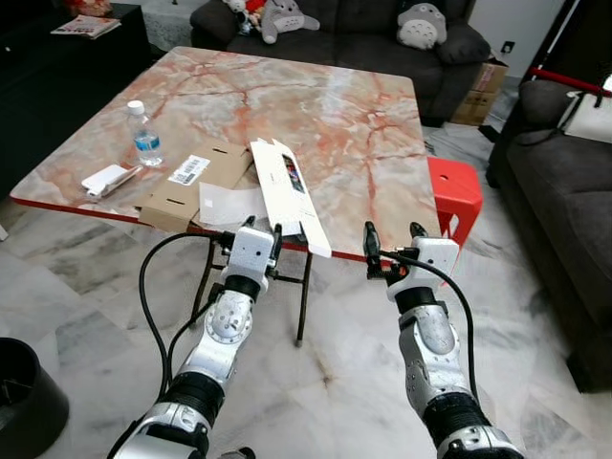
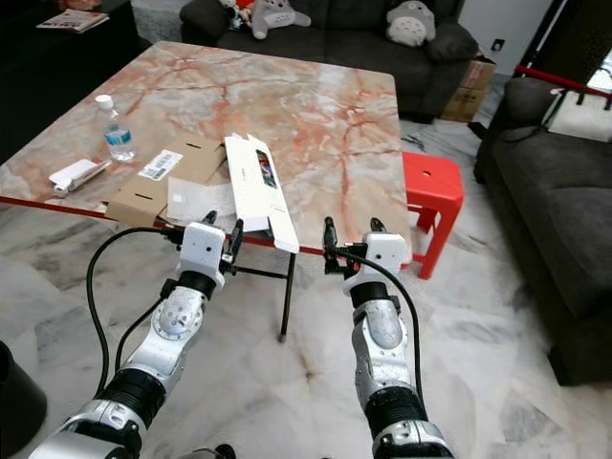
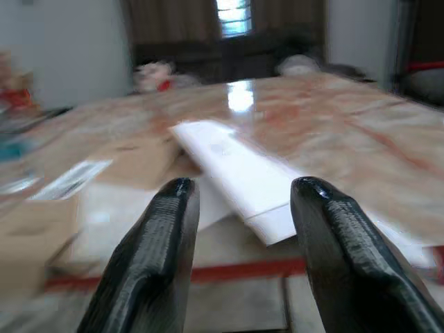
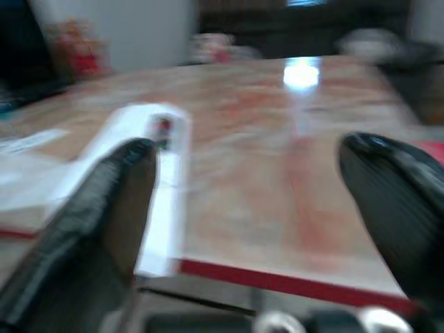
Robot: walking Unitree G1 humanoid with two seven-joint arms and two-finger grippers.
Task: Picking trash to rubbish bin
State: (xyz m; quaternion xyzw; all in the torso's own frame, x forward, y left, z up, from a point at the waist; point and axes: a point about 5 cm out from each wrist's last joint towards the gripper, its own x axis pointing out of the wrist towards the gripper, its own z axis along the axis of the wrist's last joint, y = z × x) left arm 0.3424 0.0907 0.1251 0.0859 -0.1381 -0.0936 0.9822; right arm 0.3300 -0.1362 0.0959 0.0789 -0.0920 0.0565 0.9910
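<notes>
Fingers (image 3: 159,243) of the left gripper (image 1: 251,229) spread apart, holding nothing, raised just short of the near table edge and aimed at the long white box (image 1: 287,191). Fingers (image 4: 104,201) of the right gripper (image 1: 392,239) spread wider still, also holding nothing, level with the same edge and further right, near the red stool (image 1: 457,196).

Left to right among the containers: a black rubbish bin (image 1: 24,392) on the floor at the far left, well apart from the table, contents too dark to tell. On the table (image 1: 316,105), a small white object (image 1: 107,180) near the left edge; a clear plastic bottle (image 1: 144,134) standing upright just beyond it, white cap on, blue label. Beside these a shallow brown cardboard box (image 1: 191,182) with a barcode sticker (image 1: 188,169), a white sheet (image 1: 229,204) lying partly on it. Next the long white box, opened flat, with its near end overhanging the table edge just beside the left gripper.

Table top of pink-veined marble pattern with a red rim, on thin dark legs. Floor of pale grey marble tiles (image 1: 325,363). Dark sofa (image 1: 363,38) beyond the table with plush toys (image 1: 421,24) on it, a cardboard carton (image 1: 483,91) on the floor beside it, another dark sofa (image 1: 564,191) along the right.
</notes>
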